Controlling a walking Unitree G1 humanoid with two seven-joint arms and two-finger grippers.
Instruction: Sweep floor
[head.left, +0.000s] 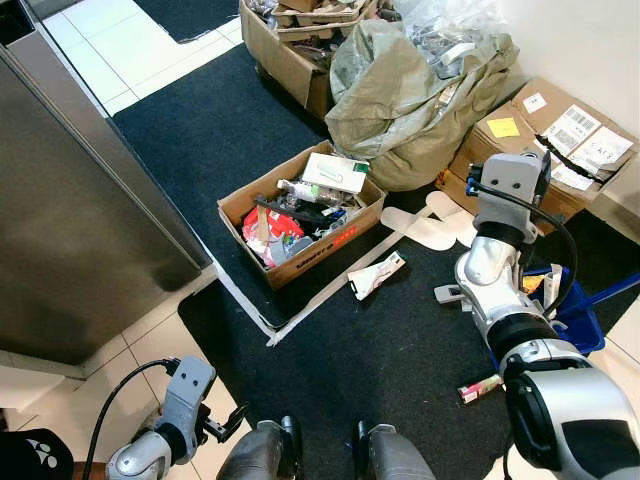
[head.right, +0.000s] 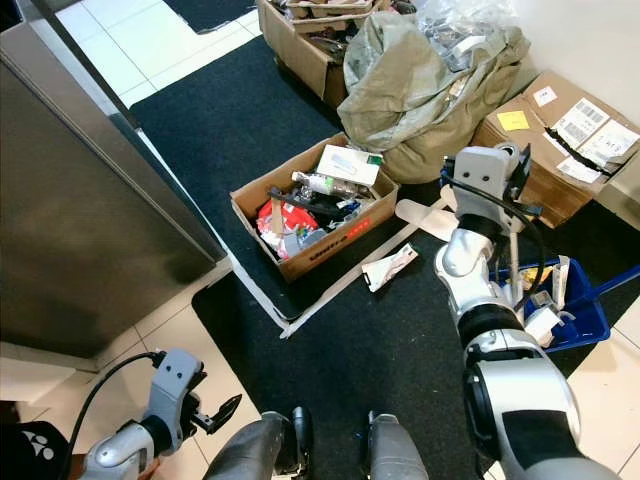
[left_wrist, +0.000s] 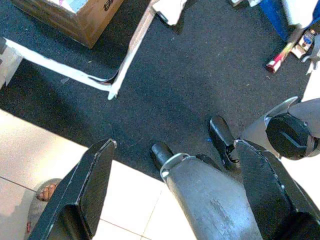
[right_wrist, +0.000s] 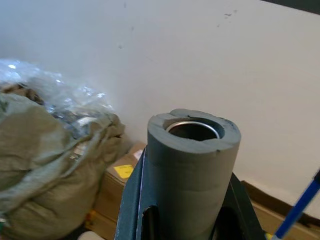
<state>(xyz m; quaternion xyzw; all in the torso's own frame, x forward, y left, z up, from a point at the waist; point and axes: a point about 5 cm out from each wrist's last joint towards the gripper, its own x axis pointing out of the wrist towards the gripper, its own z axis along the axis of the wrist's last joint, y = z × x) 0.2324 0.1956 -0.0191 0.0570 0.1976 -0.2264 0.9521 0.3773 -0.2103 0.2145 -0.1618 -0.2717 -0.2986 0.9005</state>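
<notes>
A dark carpet mat (head.left: 400, 350) lies over pale floor tiles (head.left: 120, 45). A brushed-steel cabinet front (head.left: 70, 220), perhaps a fridge, stands at the left. A white wall (right_wrist: 200, 55) rises behind cardboard boxes (head.left: 560, 140) and a bulging grey-green sack (head.left: 410, 90).

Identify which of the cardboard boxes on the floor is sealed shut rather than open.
The labelled box by the wall, beside the raised right gripper: its flaps are closed and carry labels and a yellow note. The mid-mat box and the far box are open and full.
</notes>
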